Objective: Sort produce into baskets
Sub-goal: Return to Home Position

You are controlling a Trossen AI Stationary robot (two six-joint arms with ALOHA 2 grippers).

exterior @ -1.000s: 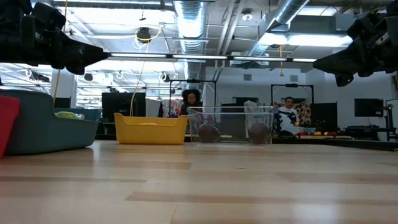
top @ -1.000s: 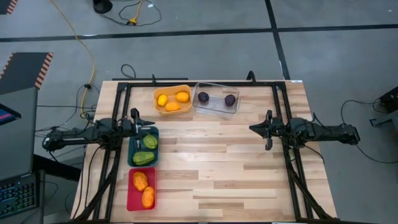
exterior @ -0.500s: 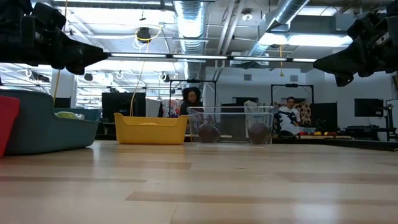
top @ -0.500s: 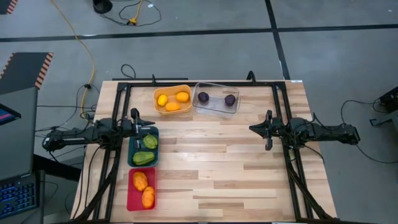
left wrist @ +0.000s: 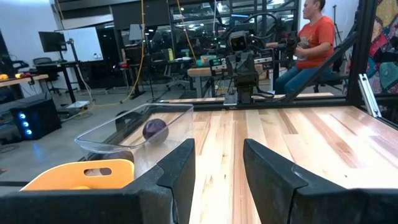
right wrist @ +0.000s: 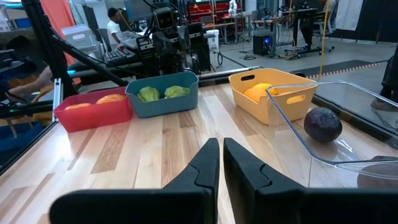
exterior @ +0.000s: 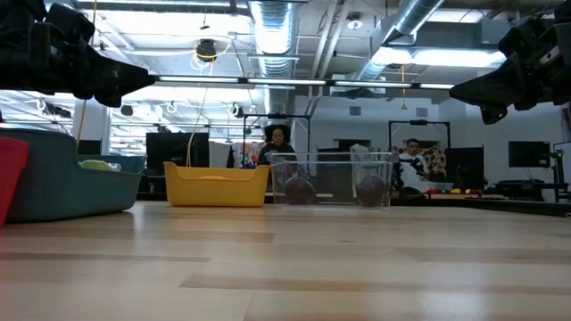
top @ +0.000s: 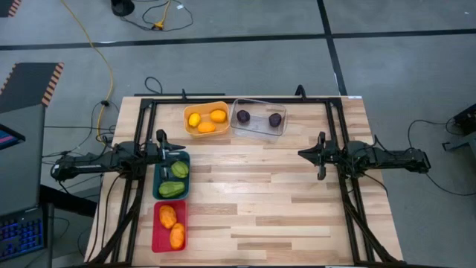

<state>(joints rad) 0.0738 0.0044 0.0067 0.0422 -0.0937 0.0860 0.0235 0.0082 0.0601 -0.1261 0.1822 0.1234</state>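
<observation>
All produce lies in baskets. The orange basket point(top: 207, 118) holds three yellow-orange pieces point(top: 206, 126). The clear basket point(top: 258, 119) holds two dark purple pieces point(top: 243, 116). The teal basket point(top: 172, 176) holds green pieces point(top: 171, 188). The red basket point(top: 169, 225) holds two orange pieces point(top: 168, 217). My left gripper point(top: 165, 152) hangs open and empty above the teal basket's far end. My right gripper point(top: 302, 155) is shut and empty, in the air at the table's right.
A dark metal frame point(top: 238, 101) runs around the table's far edge and sides. The middle and near right of the wooden table point(top: 260, 201) is bare wood. People sit in the room beyond the far edge point(exterior: 412, 165).
</observation>
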